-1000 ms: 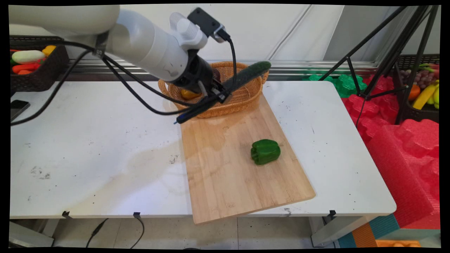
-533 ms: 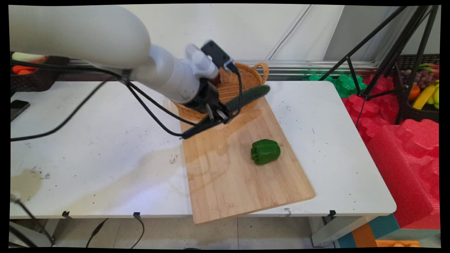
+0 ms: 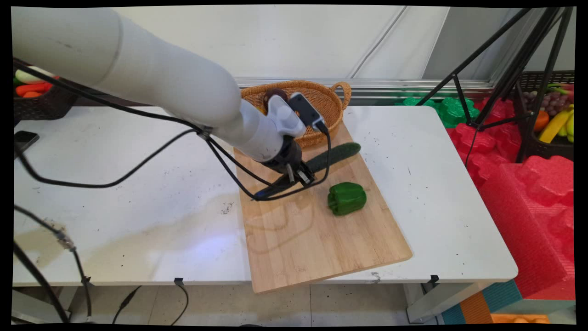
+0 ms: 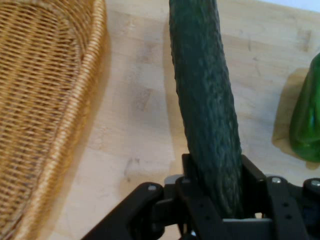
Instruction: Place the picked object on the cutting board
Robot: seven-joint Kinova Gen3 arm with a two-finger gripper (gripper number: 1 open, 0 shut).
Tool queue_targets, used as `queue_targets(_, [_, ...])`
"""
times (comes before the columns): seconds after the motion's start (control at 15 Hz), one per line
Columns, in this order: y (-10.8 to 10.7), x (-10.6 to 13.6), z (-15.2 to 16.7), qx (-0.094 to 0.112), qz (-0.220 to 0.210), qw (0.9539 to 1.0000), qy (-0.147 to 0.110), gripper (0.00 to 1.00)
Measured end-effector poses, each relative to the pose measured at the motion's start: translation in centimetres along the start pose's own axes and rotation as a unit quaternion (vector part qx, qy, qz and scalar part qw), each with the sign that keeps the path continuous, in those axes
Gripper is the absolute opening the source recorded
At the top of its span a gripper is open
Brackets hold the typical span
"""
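One long dark-green cucumber point(image 3: 333, 155) is riding in the closed gripper point(image 3: 301, 176) of a white robot arm, clamped near its middle while one half of it is reaching out to the right and far side and the other to the left and near side, low over a wooden cutting board point(image 3: 298, 230).

At far left, a dark crate of vegetables point(image 3: 34, 99) is sitting by the wall, and a black phone point(image 3: 23, 140) is lying near the table's point(image 3: 115, 184) left edge. Black cables point(image 3: 138, 165) are drooping from the arm across the white top. In the middle, a wicker basket point(image 3: 324, 99) is standing at the far end of the board, just beside the cucumber, as the hand view also shows point(image 4: 45, 115). Right of the gripper, a green bell pepper point(image 3: 347, 198) is lying on the board, near the cucumber but apart from it. Further right, a black tripod point(image 3: 487, 82) is standing over red foam blocks point(image 3: 528, 184).

From the hand view, the cucumber point(image 4: 205, 100) is looking stiff and straight, its skin bumpy enough to be giving the fingers some purchase. Being held near its middle, with length on both sides of the grip, it is probably balancing fairly well. It is appearing light, possibly a plastic replica, though that cannot be told for certain.
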Motion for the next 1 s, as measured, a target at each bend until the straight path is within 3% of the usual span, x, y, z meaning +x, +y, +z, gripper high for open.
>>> queue_targets(0.67, [0.9,-0.9,4.6,-0.009,0.012,0.9999,-0.006,0.0])
queue_targets(0.73, [1.0,-0.9,4.8,-0.009,0.013,0.9998,-0.006,1.0])
queue_targets(1.0, [1.0,-1.1,5.4,-0.009,0.02,0.9997,-0.005,1.0])
